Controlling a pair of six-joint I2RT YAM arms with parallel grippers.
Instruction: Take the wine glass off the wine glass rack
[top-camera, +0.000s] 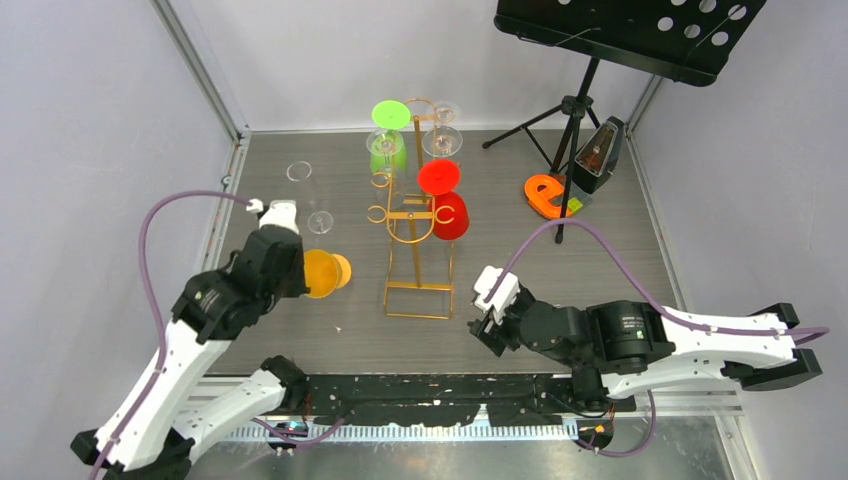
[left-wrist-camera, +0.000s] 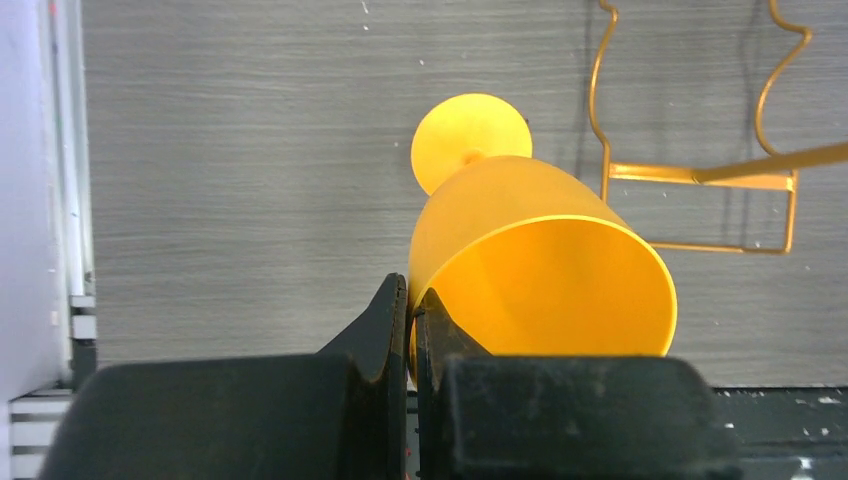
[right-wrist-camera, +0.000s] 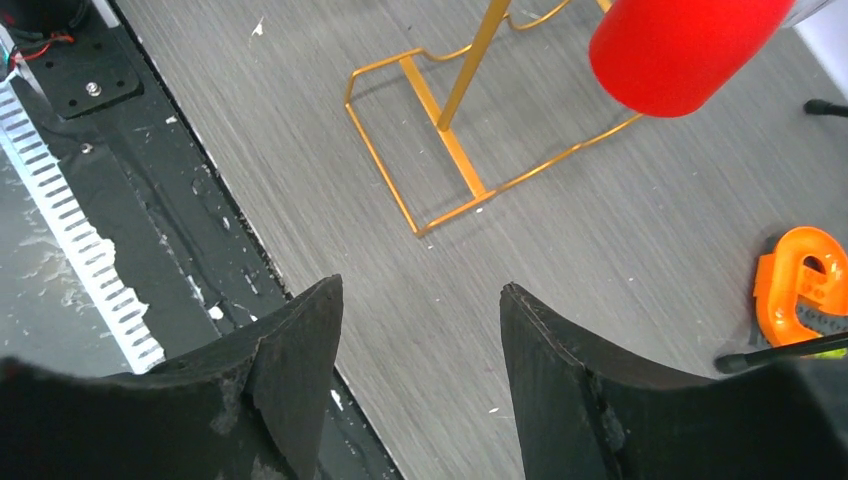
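The gold wire wine glass rack (top-camera: 415, 232) stands mid-table, its base (right-wrist-camera: 450, 140) also in the right wrist view. A green wine glass (top-camera: 387, 142), a clear one (top-camera: 441, 130) and a red one (top-camera: 446, 205) hang on it. My left gripper (top-camera: 303, 272) is shut on the rim of an orange wine glass (top-camera: 324, 272), held on its side left of the rack base. In the left wrist view the fingers (left-wrist-camera: 395, 320) pinch the orange bowl's wall (left-wrist-camera: 540, 250). My right gripper (top-camera: 482, 322) stands open and empty near the front edge, right of the rack.
A clear wine glass (top-camera: 319, 221) sits at the left. A black music stand (top-camera: 630, 30), a metronome (top-camera: 600, 152) and an orange object (top-camera: 547, 195) are at the back right. Grey walls close in both sides.
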